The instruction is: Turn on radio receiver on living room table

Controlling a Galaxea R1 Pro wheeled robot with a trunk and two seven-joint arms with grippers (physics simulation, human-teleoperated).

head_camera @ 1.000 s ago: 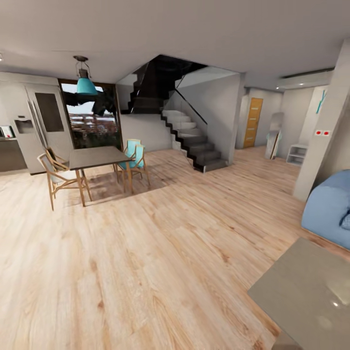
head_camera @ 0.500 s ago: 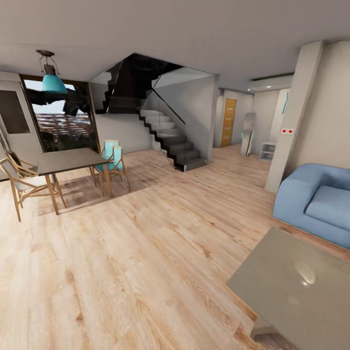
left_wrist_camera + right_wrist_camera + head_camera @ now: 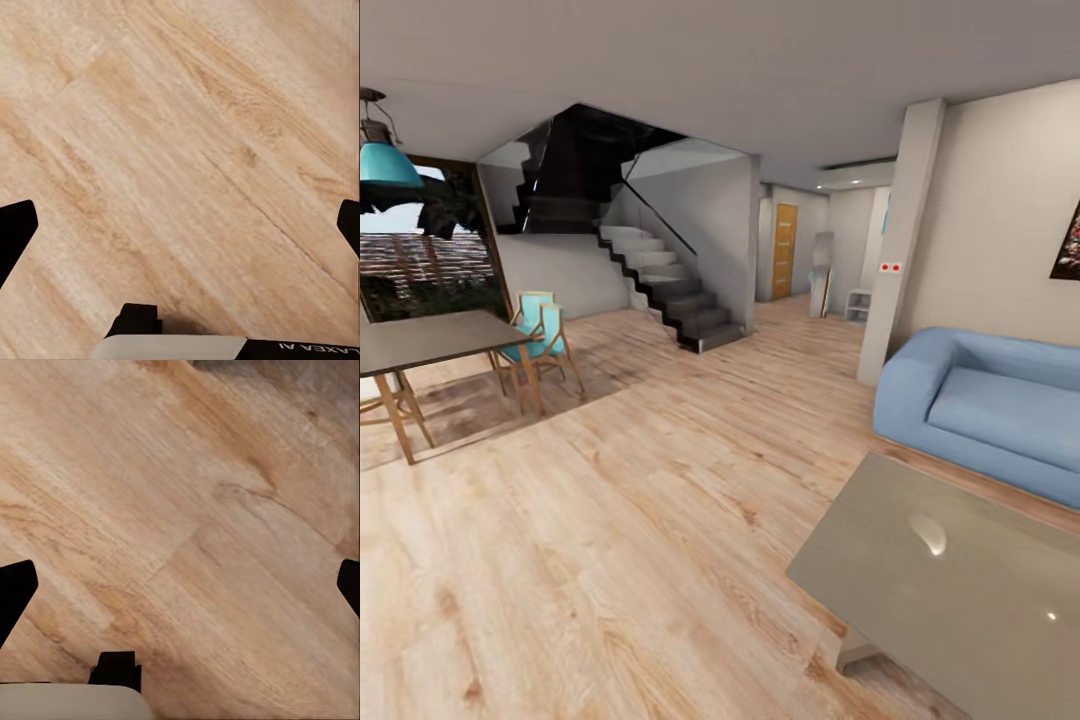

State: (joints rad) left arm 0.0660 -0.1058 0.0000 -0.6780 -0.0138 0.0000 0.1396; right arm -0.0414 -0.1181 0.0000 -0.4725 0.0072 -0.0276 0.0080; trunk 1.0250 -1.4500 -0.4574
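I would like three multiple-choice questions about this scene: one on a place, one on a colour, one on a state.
1. Where is the sofa?
A. behind the low table
B. under the stairs
C. beside the dining table

2. What colour is the hanging lamp?
A. red
B. turquoise
C. yellow

3. How is the left hand?
A. shut on a cup
B. shut, holding nothing
C. open over the floor

Answers: 1 A, the sofa stands just beyond the low table. 2 B, its shade is turquoise. 3 C, the fingertips sit wide apart above bare floor.
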